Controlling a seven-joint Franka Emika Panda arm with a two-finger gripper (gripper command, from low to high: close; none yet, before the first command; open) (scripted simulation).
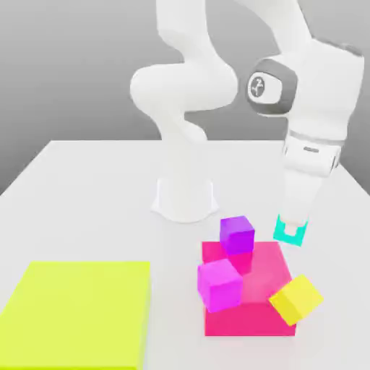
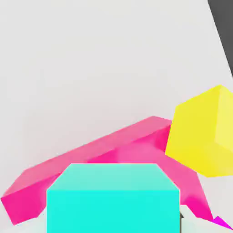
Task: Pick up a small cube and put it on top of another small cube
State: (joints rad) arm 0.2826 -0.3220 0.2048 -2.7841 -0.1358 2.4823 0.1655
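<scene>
While I watch the exterior view, the white arm (image 1: 195, 87) leans over the pale counter (image 1: 87, 195) and its pincer (image 1: 290, 233) points down, clamped tight on the small teal cube (image 1: 290, 231). I see the cube hanging clear of the counter, just off the far corner of the flat red-pink block (image 1: 249, 303), toward the exterior view's right. On that block's far edge sits the violet-purple cube (image 1: 237, 235), just beside the teal one and apart from it. In front of it, on the block's near corner toward the exterior view's left, I have the lighter magenta cube (image 1: 219, 284), tilted a little. The yellow cube (image 1: 296, 298) leans on the block's opposite edge, tipped on a corner. Well apart, at the exterior view's lower left, a big flat yellow-green slab (image 1: 76, 314) lies on the counter.

Switching to the hand view, the teal cube (image 2: 113, 198) is right up against the camera, its top face and front face both plain. Behind it the red-pink block (image 2: 86, 157) stretches slantwise across the counter (image 2: 91, 68). The yellow cube (image 2: 205, 132) stands against the block's end, tipped, overlapping its edge. A sliver of magenta (image 2: 223, 223) peeks in at the corner; I cannot tell from here which thing it belongs to.
</scene>
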